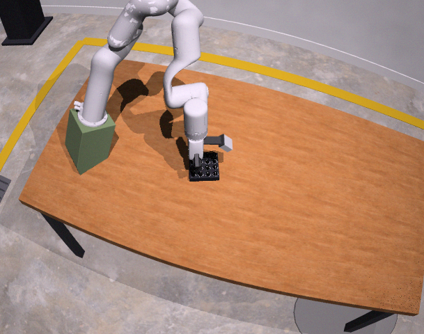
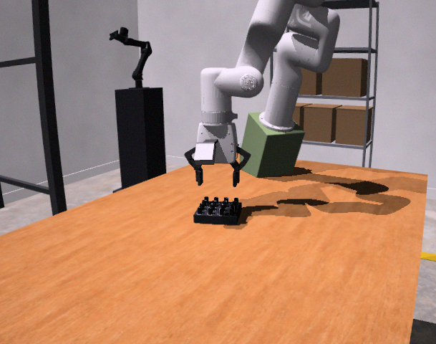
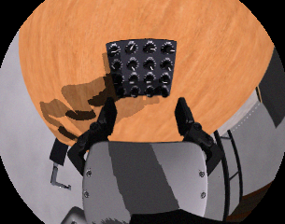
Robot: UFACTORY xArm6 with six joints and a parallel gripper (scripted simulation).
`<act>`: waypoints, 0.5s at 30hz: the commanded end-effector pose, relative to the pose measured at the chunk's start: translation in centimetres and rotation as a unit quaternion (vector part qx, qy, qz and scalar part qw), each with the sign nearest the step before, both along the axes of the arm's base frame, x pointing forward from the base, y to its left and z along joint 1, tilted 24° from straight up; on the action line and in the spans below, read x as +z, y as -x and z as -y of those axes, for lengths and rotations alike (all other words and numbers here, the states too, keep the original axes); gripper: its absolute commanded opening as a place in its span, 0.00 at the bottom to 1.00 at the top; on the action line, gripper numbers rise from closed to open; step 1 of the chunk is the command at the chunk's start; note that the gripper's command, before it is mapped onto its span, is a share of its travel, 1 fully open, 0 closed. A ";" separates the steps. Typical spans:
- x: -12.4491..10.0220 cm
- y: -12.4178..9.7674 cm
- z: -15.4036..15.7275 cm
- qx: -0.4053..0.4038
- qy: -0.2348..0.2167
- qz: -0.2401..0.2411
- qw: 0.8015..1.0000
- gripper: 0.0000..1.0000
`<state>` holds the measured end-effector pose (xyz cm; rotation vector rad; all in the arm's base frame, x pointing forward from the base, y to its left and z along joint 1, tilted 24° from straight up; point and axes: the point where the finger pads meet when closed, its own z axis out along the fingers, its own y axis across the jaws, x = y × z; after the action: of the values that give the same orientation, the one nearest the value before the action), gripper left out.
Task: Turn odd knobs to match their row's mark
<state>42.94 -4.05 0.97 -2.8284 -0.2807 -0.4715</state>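
Note:
The knob box (image 1: 204, 166) is a small black square with several black knobs, standing on the wooden table near its middle. It also shows in the exterior view (image 2: 218, 211) and in the wrist view (image 3: 142, 67). My gripper (image 2: 216, 180) hangs open and empty a little above the box, touching nothing. In the wrist view the two fingers stand wide apart just below the box's near edge. The white lines on the knobs and the printed names are too small to read.
The arm's green base block (image 1: 89, 141) stands on the table's left part. A black pedestal with a small arm (image 2: 139, 129) and a shelf with cardboard boxes (image 2: 332, 99) stand off the table.

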 end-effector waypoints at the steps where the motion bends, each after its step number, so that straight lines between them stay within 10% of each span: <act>1: -0.3 1.0 0.2 0.000 0.000 0.002 1.000 1.00; 15: -1.2 3.2 0.6 0.000 0.000 0.002 1.000 1.00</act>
<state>40.44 -4.46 -0.02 -2.8289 -0.2805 -0.4688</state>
